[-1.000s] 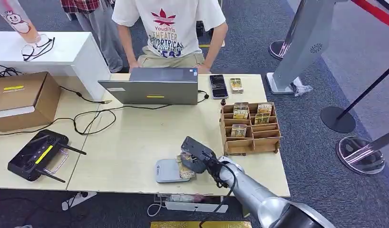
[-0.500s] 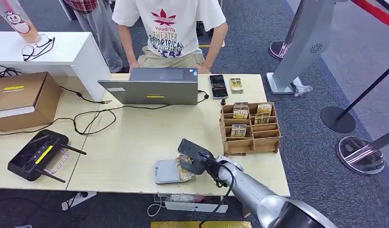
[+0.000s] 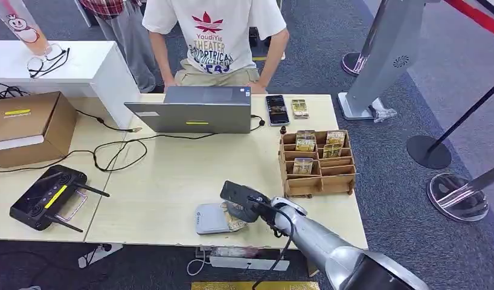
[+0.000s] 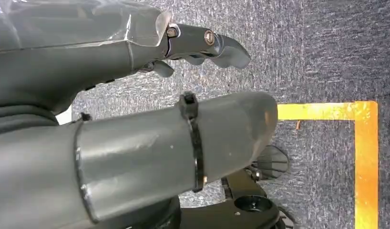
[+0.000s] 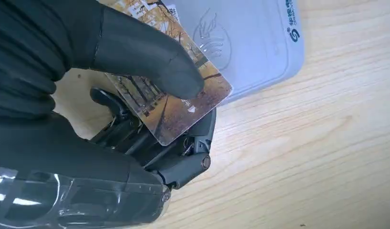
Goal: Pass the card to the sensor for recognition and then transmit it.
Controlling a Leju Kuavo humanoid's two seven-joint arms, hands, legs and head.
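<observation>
My right hand (image 3: 243,204) pinches the card (image 5: 171,98) between thumb and fingers (image 5: 150,62), one corner over the grey sensor (image 3: 211,218) at the tabletop's (image 3: 166,181) near edge. My left hand (image 4: 136,95) holds nothing, fingers loosely curled above carpet. Farther off stands a laptop (image 3: 193,110).

The head view looks down from high over the pale wooden table (image 3: 172,175). The right wrist view sits close above its near edge; the left wrist view faces grey carpet (image 4: 326,57).

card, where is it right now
In the right hand, the card sits partly over the grey sensor at the table's near edge.
</observation>
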